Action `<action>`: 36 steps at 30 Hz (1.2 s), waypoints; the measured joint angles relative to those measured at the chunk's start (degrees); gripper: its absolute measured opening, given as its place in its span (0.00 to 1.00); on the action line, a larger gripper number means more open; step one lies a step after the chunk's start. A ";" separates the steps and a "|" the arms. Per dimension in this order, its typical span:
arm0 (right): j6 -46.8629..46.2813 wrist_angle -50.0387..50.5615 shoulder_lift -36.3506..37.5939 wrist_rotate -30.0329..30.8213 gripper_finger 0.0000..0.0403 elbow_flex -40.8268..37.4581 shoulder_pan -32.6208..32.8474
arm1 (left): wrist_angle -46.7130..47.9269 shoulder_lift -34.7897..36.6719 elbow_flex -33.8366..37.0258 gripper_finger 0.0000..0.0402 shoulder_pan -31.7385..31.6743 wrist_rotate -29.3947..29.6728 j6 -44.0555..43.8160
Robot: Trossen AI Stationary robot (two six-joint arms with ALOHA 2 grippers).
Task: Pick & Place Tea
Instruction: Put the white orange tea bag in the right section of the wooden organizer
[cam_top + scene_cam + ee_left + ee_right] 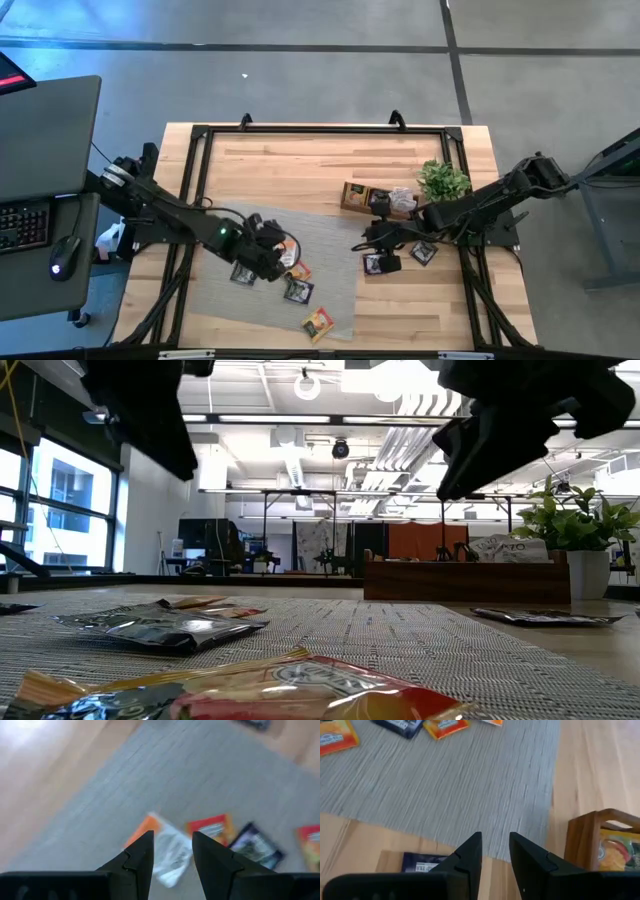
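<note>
Hovering over the grey mat (270,260), the left claw (172,851) hangs released above a white tea sachet (170,852), with other sachets (318,322) toward 5 o'clock. Bare mat lies at 12. The right claw (495,851) hangs released above a black sachet (422,861) beside the wooden tray (375,197) on the surface (300,150).

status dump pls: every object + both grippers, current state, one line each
left gripper: fingers open, above a white sachet, nothing held
right gripper: fingers open, empty, over the mat edge by a black sachet
tea sachets: several lying flat, loose on the grey mat
wooden tray: upright on the table, some sachets already inside
plant: upright, beside the tray
</note>
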State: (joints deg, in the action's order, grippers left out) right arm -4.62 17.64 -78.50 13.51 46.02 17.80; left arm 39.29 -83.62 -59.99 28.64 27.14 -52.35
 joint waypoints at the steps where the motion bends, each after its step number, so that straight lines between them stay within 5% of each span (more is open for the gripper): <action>1: 0.04 -0.45 0.00 0.57 0.24 0.00 0.00 | -2.47 0.00 1.29 0.33 0.39 -0.36 -0.49; 6: 0.06 -3.80 0.00 3.67 0.23 0.00 -0.17 | -13.58 -1.19 5.14 0.33 -0.32 -3.23 -3.64; 18: -1.62 -5.81 0.00 6.09 0.23 0.00 -0.17 | -14.01 -11.56 5.28 0.33 -0.19 -9.96 -6.93; 31: -2.39 -6.28 0.00 9.53 0.23 0.00 -0.17 | -15.80 -18.48 5.18 0.32 -0.14 -3.48 -1.60; 36: -2.68 -6.35 0.00 10.62 0.23 0.00 -0.17 | -16.24 -20.26 5.03 0.18 -0.14 -4.19 1.35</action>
State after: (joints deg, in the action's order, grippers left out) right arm -7.30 11.29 -78.50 24.12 46.02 17.63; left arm 23.05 -103.88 -54.96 28.49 22.95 -51.00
